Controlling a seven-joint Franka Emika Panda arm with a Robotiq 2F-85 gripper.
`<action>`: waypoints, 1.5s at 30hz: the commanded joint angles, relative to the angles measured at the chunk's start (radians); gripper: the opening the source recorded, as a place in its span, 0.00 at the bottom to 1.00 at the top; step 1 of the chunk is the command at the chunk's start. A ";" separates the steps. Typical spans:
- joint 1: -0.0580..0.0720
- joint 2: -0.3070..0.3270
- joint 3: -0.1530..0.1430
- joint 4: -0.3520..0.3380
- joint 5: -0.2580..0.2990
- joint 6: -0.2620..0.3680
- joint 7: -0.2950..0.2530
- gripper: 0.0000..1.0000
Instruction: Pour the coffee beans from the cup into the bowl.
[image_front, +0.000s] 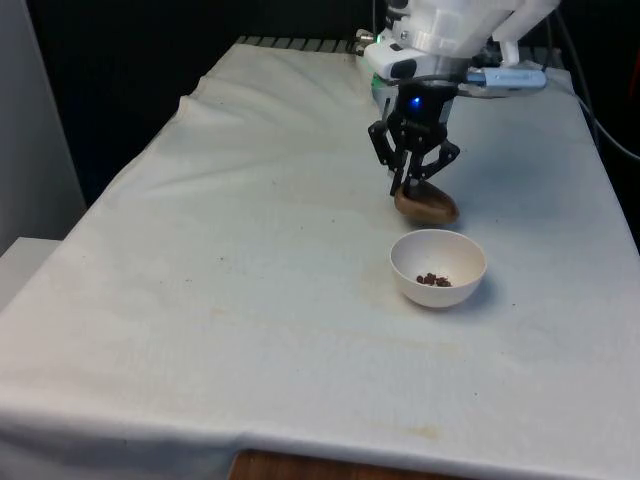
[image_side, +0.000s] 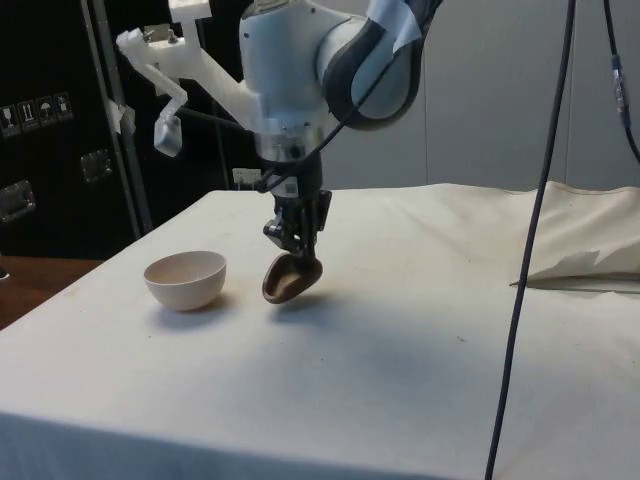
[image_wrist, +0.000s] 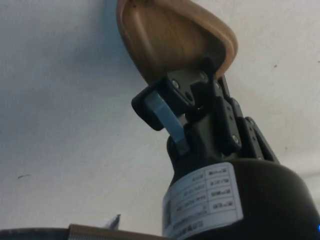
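Note:
A brown wooden cup (image_front: 428, 205) hangs tilted on its side, low over the white cloth, just behind the white bowl (image_front: 437, 293). My gripper (image_front: 412, 185) is shut on the cup's rim, one finger inside and one outside. A few dark coffee beans (image_front: 433, 280) lie in the bottom of the bowl. From the side, the cup (image_side: 290, 278) leans with its mouth towards the bowl (image_side: 186, 280), a short gap between them, and the gripper (image_side: 292, 250) comes down on it from above. In the wrist view the cup's (image_wrist: 170, 40) inside looks bare, gripper (image_wrist: 192, 87) clamped on its edge.
The white cloth (image_front: 230, 260) covers the whole table and is wrinkled and bunched up at one end (image_side: 590, 255). A black cable (image_side: 528, 250) hangs down in front of the side camera. The table's front edge (image_front: 300, 455) lies well beyond the bowl.

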 joint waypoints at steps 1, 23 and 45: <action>0.000 0.000 -0.003 -0.007 0.006 0.008 -0.006 0.00; 0.001 0.011 -0.033 -0.065 0.129 0.106 -0.128 0.30; 0.002 -0.077 -0.023 -0.080 0.147 0.048 -0.140 1.00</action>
